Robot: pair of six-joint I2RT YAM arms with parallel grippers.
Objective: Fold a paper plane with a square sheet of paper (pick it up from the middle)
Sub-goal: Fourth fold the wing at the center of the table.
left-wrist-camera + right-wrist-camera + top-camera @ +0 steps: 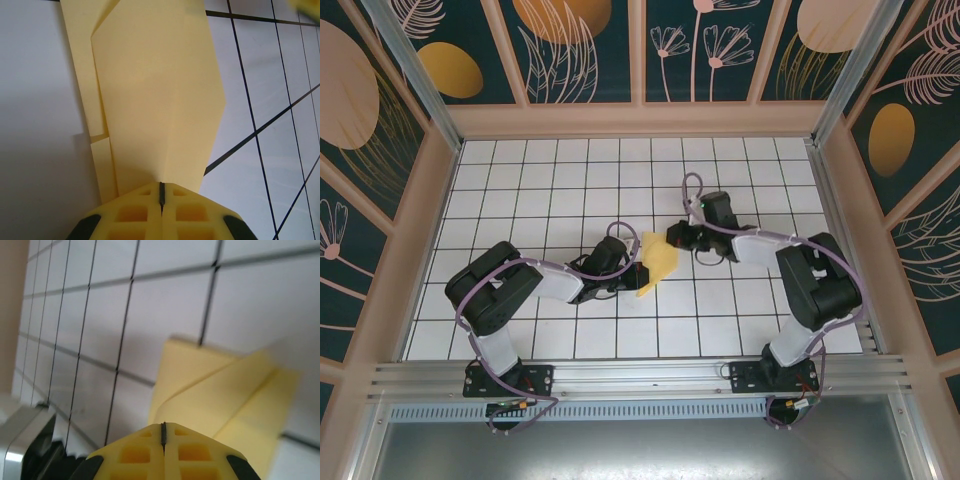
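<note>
Folded square sheet of paper (658, 266) sits mid-table (570, 335) between both arms. Left gripper (161, 186) is clamped tight on one end. Right gripper (163, 425) is closed at another edge, but I cannot tell whether it holds the paper.

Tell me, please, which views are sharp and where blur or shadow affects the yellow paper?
Top external: evenly lit and sharp, the yellow paper small but crisp. Left wrist: its creases in focus, a soft grey shadow on the table to its left. Right wrist: the paper is blurred, its edges smeared, especially at right; the grid lines soft too.
</note>
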